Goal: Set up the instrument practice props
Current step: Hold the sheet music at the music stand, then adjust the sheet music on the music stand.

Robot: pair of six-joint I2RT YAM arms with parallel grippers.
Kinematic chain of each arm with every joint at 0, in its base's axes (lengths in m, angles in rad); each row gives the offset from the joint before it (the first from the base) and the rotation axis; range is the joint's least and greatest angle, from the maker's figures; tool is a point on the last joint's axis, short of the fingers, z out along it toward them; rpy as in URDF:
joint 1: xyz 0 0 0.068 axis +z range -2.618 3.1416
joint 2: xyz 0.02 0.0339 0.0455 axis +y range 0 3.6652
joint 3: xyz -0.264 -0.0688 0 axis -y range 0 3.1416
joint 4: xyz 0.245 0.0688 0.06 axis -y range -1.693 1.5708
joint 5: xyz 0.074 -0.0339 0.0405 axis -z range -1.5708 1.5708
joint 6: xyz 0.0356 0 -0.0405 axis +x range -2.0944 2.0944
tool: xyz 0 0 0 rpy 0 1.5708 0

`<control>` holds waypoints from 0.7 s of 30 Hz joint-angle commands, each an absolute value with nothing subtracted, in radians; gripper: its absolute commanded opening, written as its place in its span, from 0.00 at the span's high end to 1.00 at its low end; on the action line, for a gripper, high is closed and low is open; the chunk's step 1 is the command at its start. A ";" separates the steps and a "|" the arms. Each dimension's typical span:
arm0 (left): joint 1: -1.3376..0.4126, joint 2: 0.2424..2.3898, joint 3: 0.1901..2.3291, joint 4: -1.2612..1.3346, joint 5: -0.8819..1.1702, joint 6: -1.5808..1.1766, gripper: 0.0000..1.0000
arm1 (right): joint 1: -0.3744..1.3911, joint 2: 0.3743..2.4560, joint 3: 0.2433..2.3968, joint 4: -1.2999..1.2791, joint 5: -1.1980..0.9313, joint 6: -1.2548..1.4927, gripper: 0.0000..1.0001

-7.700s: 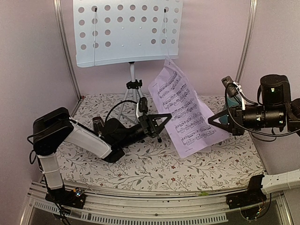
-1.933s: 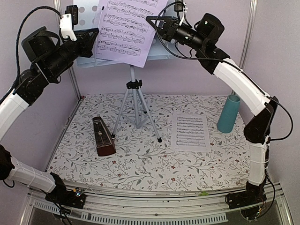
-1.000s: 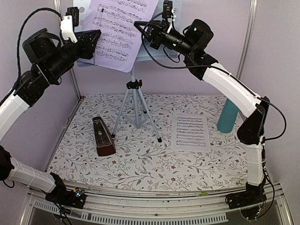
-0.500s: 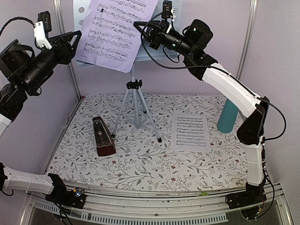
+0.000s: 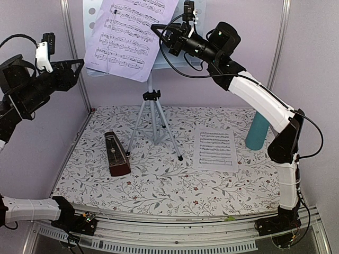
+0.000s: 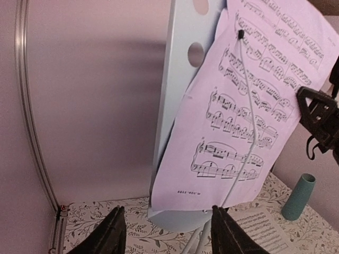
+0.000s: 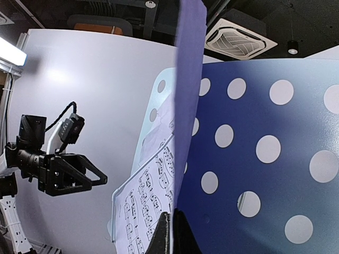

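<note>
Though askew on stand (image 6: 172,106), page (image 5: 130,37) in right gripper (image 5: 156,32)

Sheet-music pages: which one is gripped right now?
The page on the music stand, its right edge pinched in the right fingers; the other page lies flat on the table, untouched.

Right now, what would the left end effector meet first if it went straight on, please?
Probably the lower edge of the music stand, beside the sheet-music page; depth from the left end effector is unclear.
</note>
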State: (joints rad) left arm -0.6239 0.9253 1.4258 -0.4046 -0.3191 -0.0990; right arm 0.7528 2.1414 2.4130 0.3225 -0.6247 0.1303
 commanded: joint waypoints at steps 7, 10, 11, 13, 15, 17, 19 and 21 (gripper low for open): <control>-0.212 0.993 1.407 -0.453 0.323 -0.210 0.47 | 0.760 2.144 2.425 0.330 -0.639 0.136 1.00; -0.114 0.987 1.371 -0.376 0.479 -0.256 0.47 | 0.760 2.141 2.424 0.331 -0.641 0.139 1.00; -0.094 0.985 1.365 -0.356 0.525 -0.264 0.47 | 0.760 2.140 2.425 0.331 -0.642 0.141 1.00; -0.068 0.989 1.362 -0.338 0.581 -0.273 0.48 | 0.759 2.138 2.424 0.330 -0.644 0.142 1.00; -0.058 0.993 1.361 -0.333 0.622 -0.270 0.48 | 0.759 2.135 2.419 0.330 -0.644 0.140 1.00; -0.055 0.991 1.355 -0.324 0.650 -0.270 0.48 | 0.760 2.130 2.411 0.331 -0.644 0.138 1.00; -0.054 0.987 1.347 -0.306 0.675 -0.274 0.48 | 0.760 2.128 2.407 0.331 -0.642 0.135 1.00; -0.053 0.992 1.348 -0.296 0.681 -0.276 0.48 | 0.760 2.125 2.406 0.331 -0.643 0.134 1.00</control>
State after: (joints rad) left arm -0.0666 0.9936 1.3582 -0.3534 0.5835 -0.2596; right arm 0.7528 2.1414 2.4130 0.3229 -0.6376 0.1337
